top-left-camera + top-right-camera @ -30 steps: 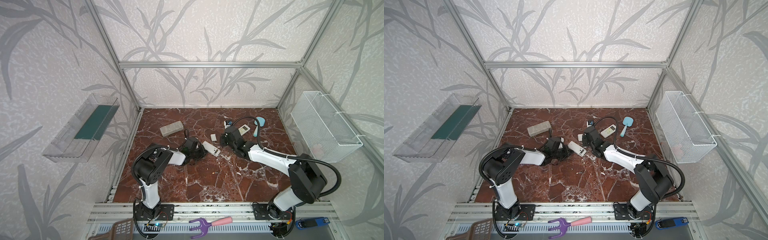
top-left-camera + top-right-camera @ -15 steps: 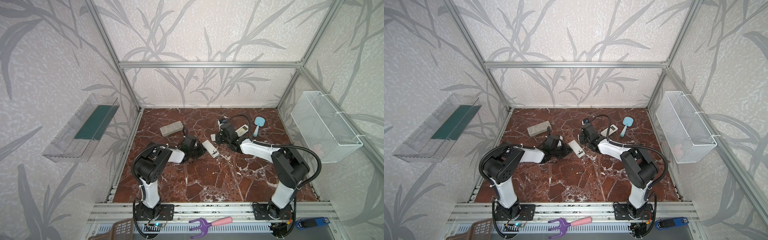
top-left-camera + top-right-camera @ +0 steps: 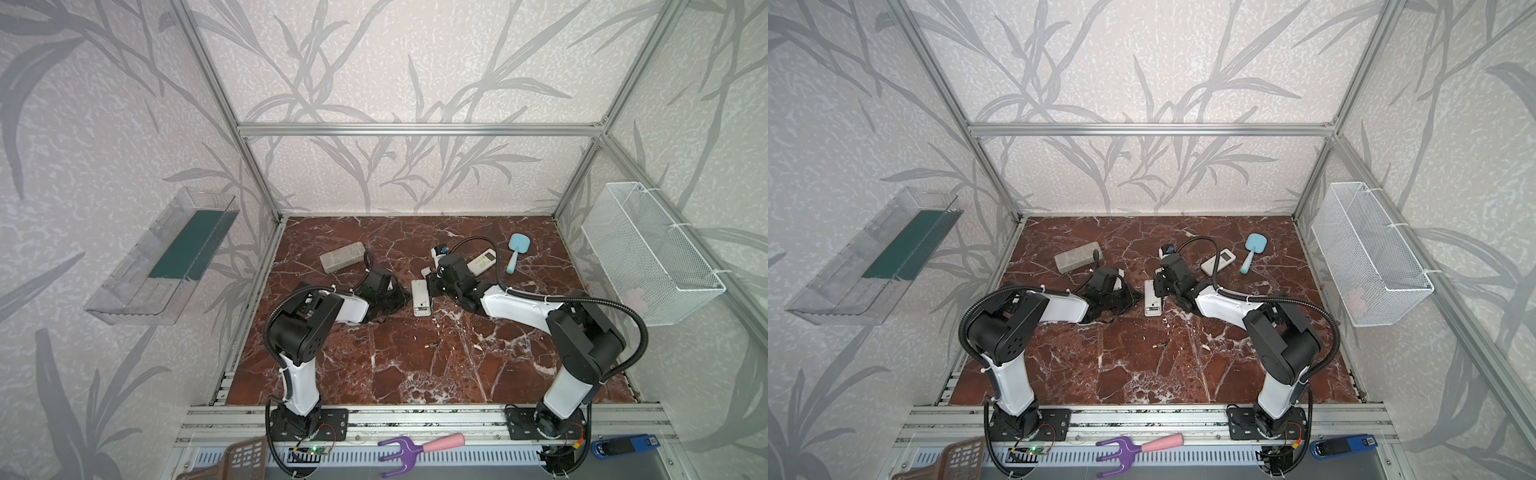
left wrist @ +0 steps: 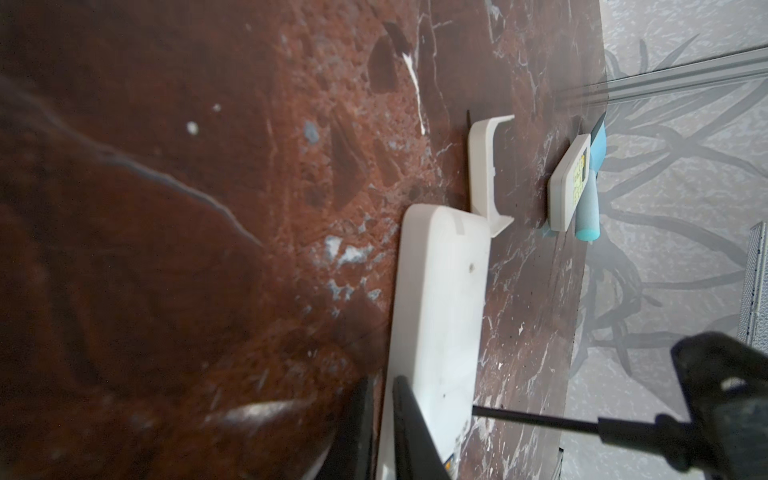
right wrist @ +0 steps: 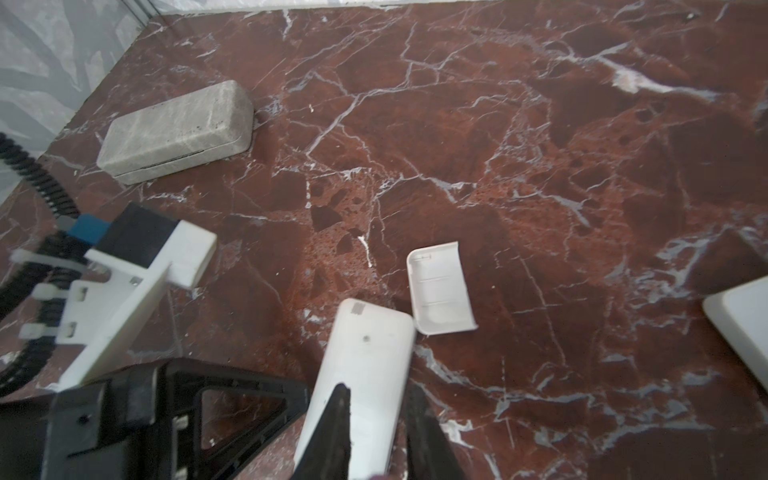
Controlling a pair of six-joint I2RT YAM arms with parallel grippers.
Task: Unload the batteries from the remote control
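Both arms reach low, meeting at white oblong plastic remote control [image 3: 420,297], mid-table. Fingers of left gripper [image 4: 380,386] narrowly apart on it; clamped or not, cannot tell. One small dark gold-tipped battery [image 3: 430,344] lies loose, apart, on its near side. White wire-mesh wall basket [image 3: 648,249]: pinkish item [image 3: 634,297], indistinct.

Near end of remote control [image 5: 365,374] cut off at right wrist frame edge. Loose battery [image 3: 430,344] mere speck in both top views, markings unreadable. Fingers of left gripper [image 4: 384,424] blurred, cropped; grip undeterminable. Also cropped: second remote [image 5: 744,332].
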